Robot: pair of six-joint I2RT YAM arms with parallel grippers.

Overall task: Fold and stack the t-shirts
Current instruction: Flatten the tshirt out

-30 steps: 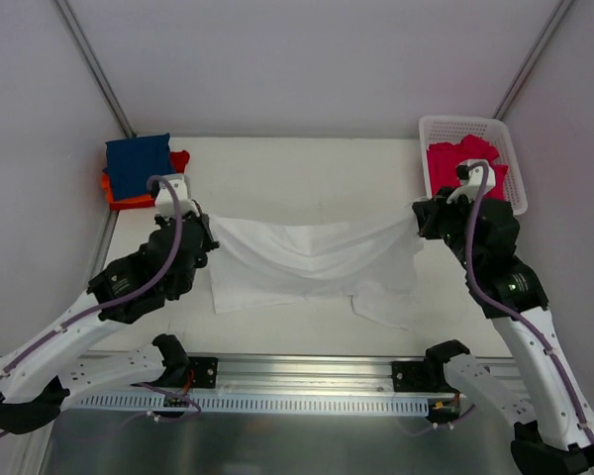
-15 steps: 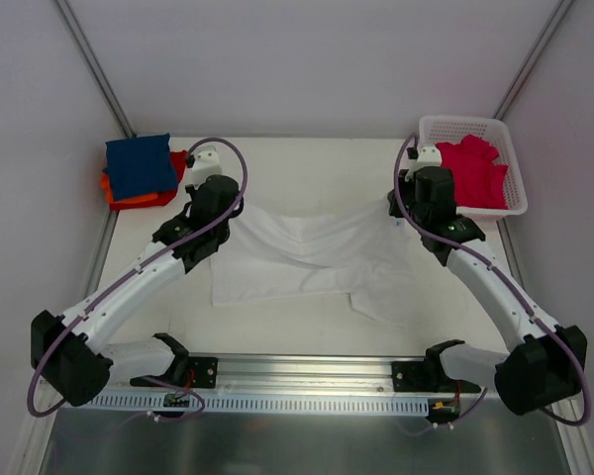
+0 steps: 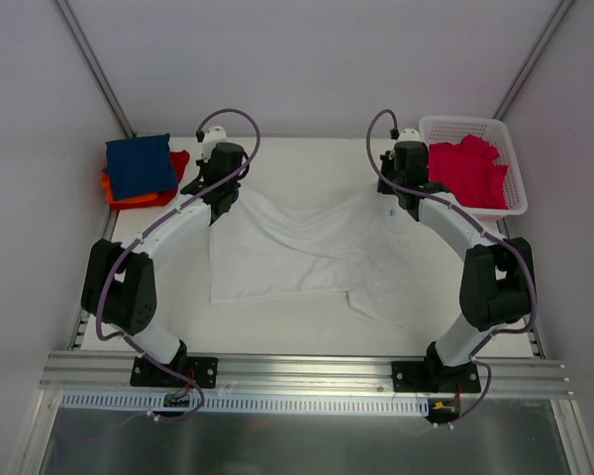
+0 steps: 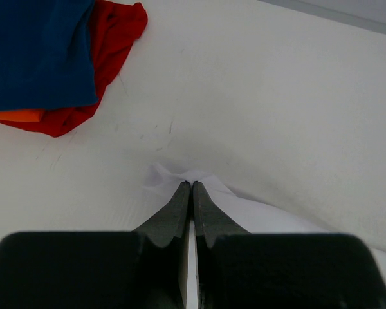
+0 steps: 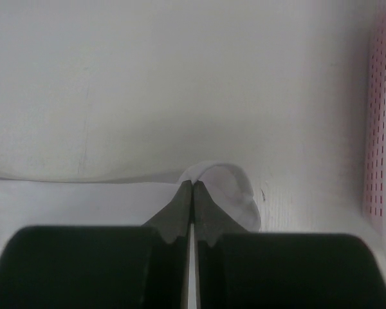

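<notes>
Plain white t-shirt (image 3: 297,252), navy t-shirt (image 3: 137,165), crimson-pink t-shirts (image 3: 470,170)

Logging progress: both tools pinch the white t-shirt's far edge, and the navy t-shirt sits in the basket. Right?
No. The navy t-shirt lies on the orange-red t-shirt at the far left of the table, not in the basket; the top view shows it. The left tool and right tool do pinch the white t-shirt by its far edge.

Bright, even light; soft shadows.

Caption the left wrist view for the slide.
Left gripper shut on white t-shirt; navy t-shirt atop orange-red t-shirt, upper left.
</notes>
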